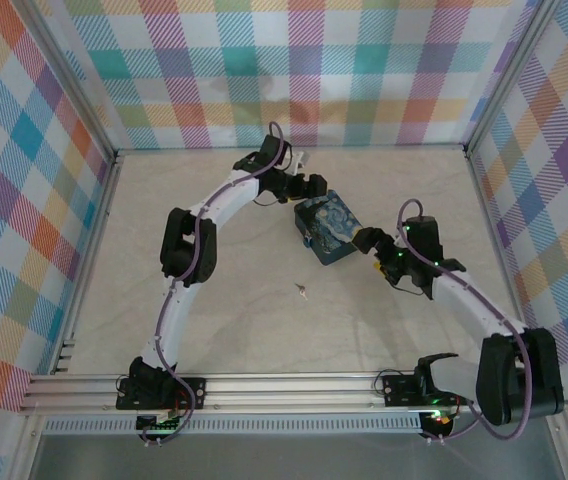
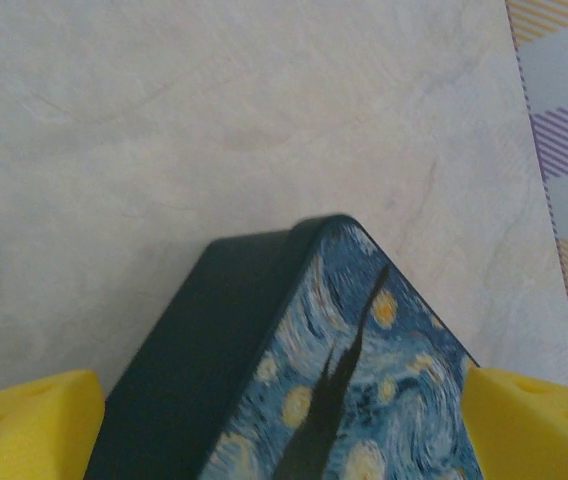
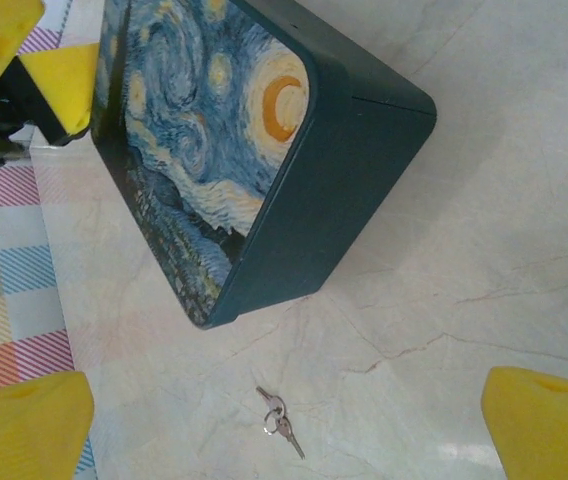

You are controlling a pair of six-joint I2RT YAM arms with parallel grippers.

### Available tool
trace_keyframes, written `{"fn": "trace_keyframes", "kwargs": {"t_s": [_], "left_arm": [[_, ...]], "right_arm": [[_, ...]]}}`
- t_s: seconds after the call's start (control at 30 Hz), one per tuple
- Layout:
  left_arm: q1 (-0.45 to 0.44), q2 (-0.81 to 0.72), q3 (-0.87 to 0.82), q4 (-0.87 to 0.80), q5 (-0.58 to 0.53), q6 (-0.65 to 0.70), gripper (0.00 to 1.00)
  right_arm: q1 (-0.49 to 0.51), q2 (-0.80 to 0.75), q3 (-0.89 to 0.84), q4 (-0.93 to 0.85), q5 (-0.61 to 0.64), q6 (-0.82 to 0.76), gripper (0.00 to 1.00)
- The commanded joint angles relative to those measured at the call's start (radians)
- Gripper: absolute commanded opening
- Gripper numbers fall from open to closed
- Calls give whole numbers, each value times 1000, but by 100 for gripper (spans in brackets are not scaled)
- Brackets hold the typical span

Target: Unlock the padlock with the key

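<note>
The dark blue swirl-printed tin (image 1: 327,228) sits mid-table, its painted lid (image 3: 204,130) facing up. My left gripper (image 1: 309,188) is at its far corner, and in the left wrist view the tin (image 2: 294,370) lies between the wide-set yellow fingers (image 2: 24,430); my left gripper (image 2: 284,440) is open. The key (image 1: 301,289), small and silvery on a ring with a second one, lies flat on the table in front of the tin. My right gripper (image 1: 369,241) hangs open beside the tin's right side, and the key (image 3: 282,422) shows between its fingers (image 3: 549,425), some way off. The padlock hangs on the tin's front edge.
Plaid walls (image 1: 294,60) close off the back and both sides. An aluminium rail (image 1: 284,385) runs along the near edge between the arm bases. Bare marbled tabletop (image 1: 264,330) lies around the key.
</note>
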Motion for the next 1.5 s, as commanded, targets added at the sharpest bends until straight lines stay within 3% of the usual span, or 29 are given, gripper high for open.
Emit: {"fn": "trace_keyframes", "kwargs": {"t_s": [0.0,0.37,0.63,1.1,1.47], "left_arm": [[-20,-37,-16,-42,63,44,89],[-39,-254,-368,159,95,-19,83],[-42,-457,-677,334,40,-69,80],[3,-750,-1069,443,-173,-106,79],[49,-797,-1129,440,-195,-112,85]], "right_arm": [[7,76,35,82,-31,27,97],[9,276,159,124,-54,8,87],[22,407,270,101,-113,-42,74],[153,635,515,39,-148,-103,73],[177,633,560,-22,-89,-133,81]]}}
